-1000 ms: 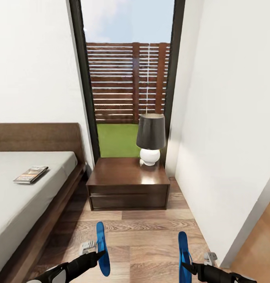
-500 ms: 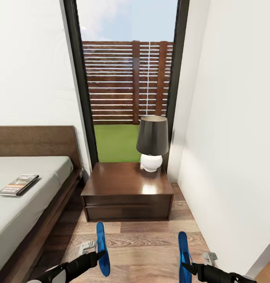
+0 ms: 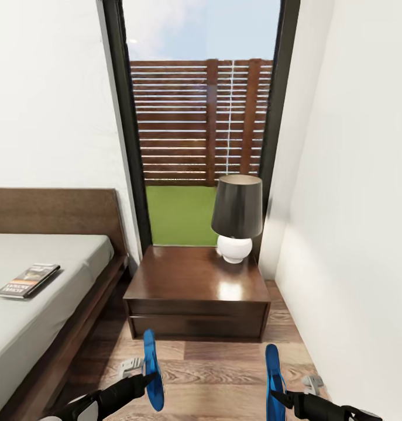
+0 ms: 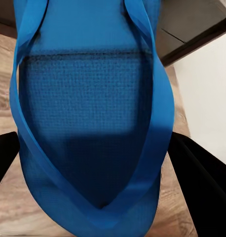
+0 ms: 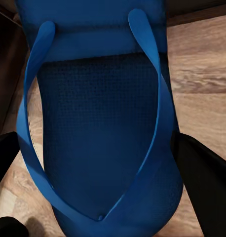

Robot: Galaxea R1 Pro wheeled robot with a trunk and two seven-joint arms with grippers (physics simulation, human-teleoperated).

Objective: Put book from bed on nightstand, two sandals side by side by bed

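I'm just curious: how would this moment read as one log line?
left gripper: holds sandal | right gripper: holds other sandal | book: on bed

The bed [image 3: 43, 292] runs off the frame's edge beyond the left gripper [image 3: 147, 379]; the book's [image 3: 28, 280] lettering is unreadable.

White walls [image 3: 48, 105], plank floor [image 3: 224, 374], tall window [image 3: 195, 117], dark-shaded lamp [image 3: 237, 216].
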